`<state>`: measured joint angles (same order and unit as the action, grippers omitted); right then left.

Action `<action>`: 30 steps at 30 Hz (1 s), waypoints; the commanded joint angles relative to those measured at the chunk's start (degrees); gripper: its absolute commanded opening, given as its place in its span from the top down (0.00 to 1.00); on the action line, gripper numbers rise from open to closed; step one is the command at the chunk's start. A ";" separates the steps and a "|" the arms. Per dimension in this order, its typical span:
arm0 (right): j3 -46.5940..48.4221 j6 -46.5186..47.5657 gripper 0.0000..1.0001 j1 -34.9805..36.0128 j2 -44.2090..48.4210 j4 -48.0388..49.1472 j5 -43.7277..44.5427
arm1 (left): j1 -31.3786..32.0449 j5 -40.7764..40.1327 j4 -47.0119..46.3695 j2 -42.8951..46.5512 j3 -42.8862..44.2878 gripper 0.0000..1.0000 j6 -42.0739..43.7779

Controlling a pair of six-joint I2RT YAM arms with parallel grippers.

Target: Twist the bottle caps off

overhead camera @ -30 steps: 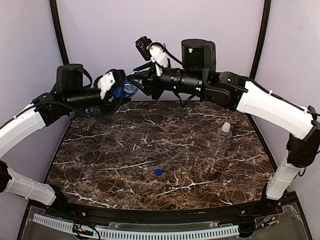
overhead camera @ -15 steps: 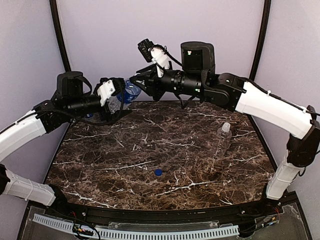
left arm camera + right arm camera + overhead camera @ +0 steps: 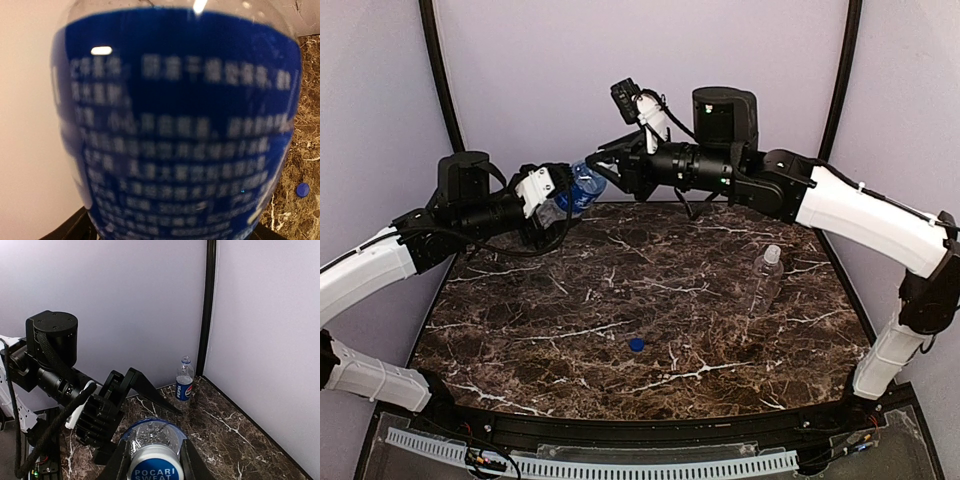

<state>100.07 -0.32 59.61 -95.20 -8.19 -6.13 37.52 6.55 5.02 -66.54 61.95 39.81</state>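
Left claw (image 3: 558, 196) is clamped round the belly of the blue-labelled bottle (image 3: 580, 184), holding it on its side in the air above the far left part of the surface (image 3: 570, 290). In my left wrist view the label fills nearly everything. From the other end my right claw (image 3: 154, 462) meets it: the fingers (image 3: 121, 460) sit tight against either side of the white cap (image 3: 154, 472), which is on the neck and reads POCARI SWEAT.

Farther out, a blue cap (image 3: 636, 345) lies loose on the surface, front of middle. A plain bottle (image 3: 766, 278) stands upright toward the right edge with its white cap on, well apart from both claws. A Pepsi bottle (image 3: 184, 381) stands in a corner beside the black post (image 3: 206, 305).
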 commanded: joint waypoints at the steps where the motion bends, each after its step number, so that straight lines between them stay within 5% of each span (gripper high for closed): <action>1: -1.72 -3.98 1.00 -1.00 2.50 4.38 -4.09 | 0.14 0.61 -0.54 0.11 0.29 0.17 -0.87; 6: -2.25 -5.87 1.00 -2.10 2.49 4.51 -5.70 | 0.19 1.70 -0.28 0.21 0.78 0.35 -0.32; 10: -2.35 -8.86 0.59 -2.98 2.30 3.44 -4.70 | 0.19 0.34 -1.35 0.27 0.52 0.45 2.80; 15: -1.44 -11.71 0.35 -3.16 2.38 0.18 -1.33 | 0.18 -6.46 -7.62 0.29 -1.08 0.52 8.46; 21: -0.93 -16.68 0.32 -3.58 3.58 -3.75 3.24 | 0.34 -11.51 -12.03 -0.01 -2.58 0.52 17.44; 30: 2.47 -18.62 0.31 -3.61 0.77 -6.53 3.08 | 0.54 -12.73 -13.34 -0.25 -3.43 0.52 19.94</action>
<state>99.66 -17.26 56.31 -93.76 -13.82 -4.23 37.78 -4.73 -5.78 -66.85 59.42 57.87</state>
